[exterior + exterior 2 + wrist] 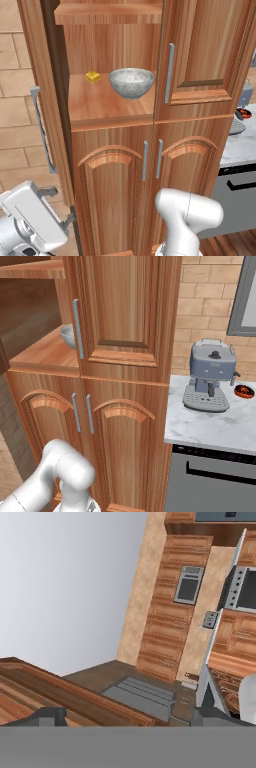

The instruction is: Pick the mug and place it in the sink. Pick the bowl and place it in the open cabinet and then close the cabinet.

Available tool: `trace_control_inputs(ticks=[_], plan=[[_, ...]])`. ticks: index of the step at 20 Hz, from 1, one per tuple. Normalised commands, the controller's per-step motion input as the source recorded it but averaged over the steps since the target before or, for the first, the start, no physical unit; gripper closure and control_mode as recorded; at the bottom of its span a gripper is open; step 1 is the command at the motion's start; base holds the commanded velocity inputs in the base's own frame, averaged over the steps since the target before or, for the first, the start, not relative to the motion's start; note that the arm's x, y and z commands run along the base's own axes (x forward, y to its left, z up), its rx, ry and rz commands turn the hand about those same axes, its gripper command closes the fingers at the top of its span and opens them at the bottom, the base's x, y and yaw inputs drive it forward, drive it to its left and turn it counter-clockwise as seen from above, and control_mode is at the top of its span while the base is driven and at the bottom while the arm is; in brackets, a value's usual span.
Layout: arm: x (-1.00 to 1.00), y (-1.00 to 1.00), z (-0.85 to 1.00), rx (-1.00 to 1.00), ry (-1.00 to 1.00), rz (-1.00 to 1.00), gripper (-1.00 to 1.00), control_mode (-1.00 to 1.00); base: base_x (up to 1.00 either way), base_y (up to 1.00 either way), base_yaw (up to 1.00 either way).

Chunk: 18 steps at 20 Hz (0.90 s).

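Left base view: the bowl (131, 82) is seen upper centre, resting on the open cabinet (110, 107) shelf beside a small yellow block (93, 77). The gripper (125, 718) jaws are spread wide apart at the bottom of the hand view, with nothing held.

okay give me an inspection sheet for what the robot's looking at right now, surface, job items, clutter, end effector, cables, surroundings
Surface: wooden cabinet shelf, bare at its front.
Job's things: speckled bowl upright on that shelf inside the cabinet; left cabinet door swung open, right door shut. Mug and sink: nothing seen.
Clutter: small yellow block on the shelf, left of the bowl and apart from it.
End effector: open, holding nothing, its dark fingertips low in the hand view.
Cables: nothing seen.
Surroundings: grey espresso machine and small dark dish with red contents on the marble counter; brick wall behind.
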Motion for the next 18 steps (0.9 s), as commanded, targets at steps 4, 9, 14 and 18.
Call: trace_control_inputs(ticks=[4, 9, 14, 18], plan=[[0.13, 0.1, 0.0, 0.0, 0.08, 0.06, -1.0, -1.0, 0.0, 0.0, 0.0], [0.2, 0.15, -0.02, 0.01, 0.11, 0.07, -1.0, -1.0, 0.0, 0.0, 0.0], [0.04, 0.06, -0.14, 0.08, 0.12, 0.13, -1.0, -1.0, 0.0, 0.0, 0.0], [0.01, 0.04, -0.22, 0.09, 0.07, 0.12, -1.0, -1.0, 0.0, 0.0, 0.0]])
